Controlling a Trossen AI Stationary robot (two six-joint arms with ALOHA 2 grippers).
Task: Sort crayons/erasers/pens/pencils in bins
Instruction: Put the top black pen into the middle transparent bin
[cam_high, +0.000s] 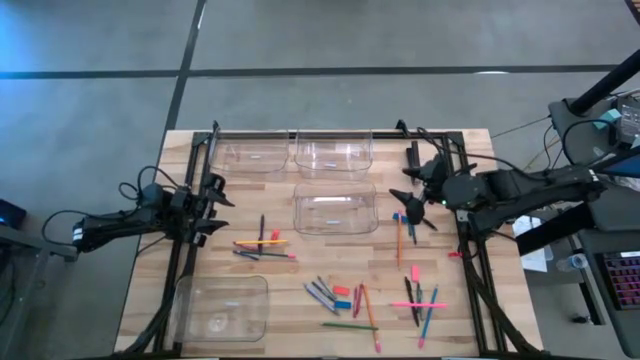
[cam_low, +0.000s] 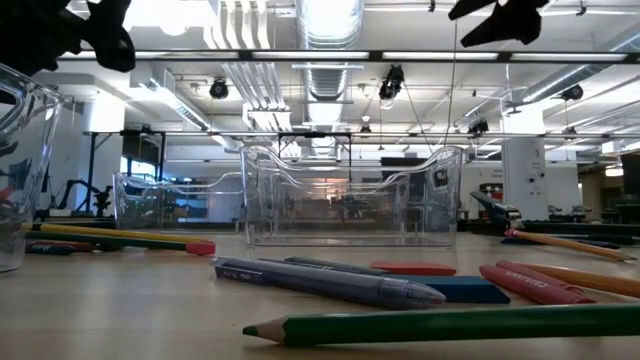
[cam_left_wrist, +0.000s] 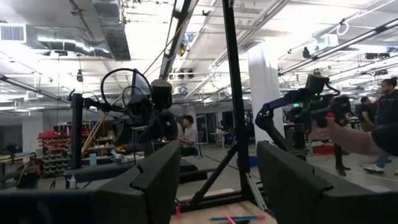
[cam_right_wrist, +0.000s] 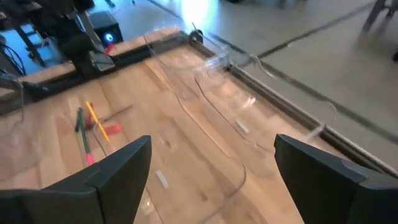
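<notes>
Pens, pencils, crayons and erasers lie loose on the wooden table in three groups: a left group (cam_high: 262, 245), a near middle group (cam_high: 345, 300) and a right group (cam_high: 415, 295). Three clear bins (cam_high: 334, 155) stand toward the far edge, and one bin (cam_high: 222, 305) stands at the near left. All the bins look empty. My left gripper (cam_high: 222, 195) hovers open at the table's left rail, pointing slightly upward, nothing between its fingers (cam_left_wrist: 155, 180). My right gripper (cam_high: 405, 195) hangs open above the table, right of the middle bin (cam_right_wrist: 211, 118), tipped down, with nothing in it.
A black metal frame (cam_high: 300, 132) runs along the table's far, left and right sides. An orange pencil (cam_high: 398, 240) and a blue stick (cam_high: 400, 216) lie just below my right gripper. People stand in the room beyond the table (cam_left_wrist: 373, 137).
</notes>
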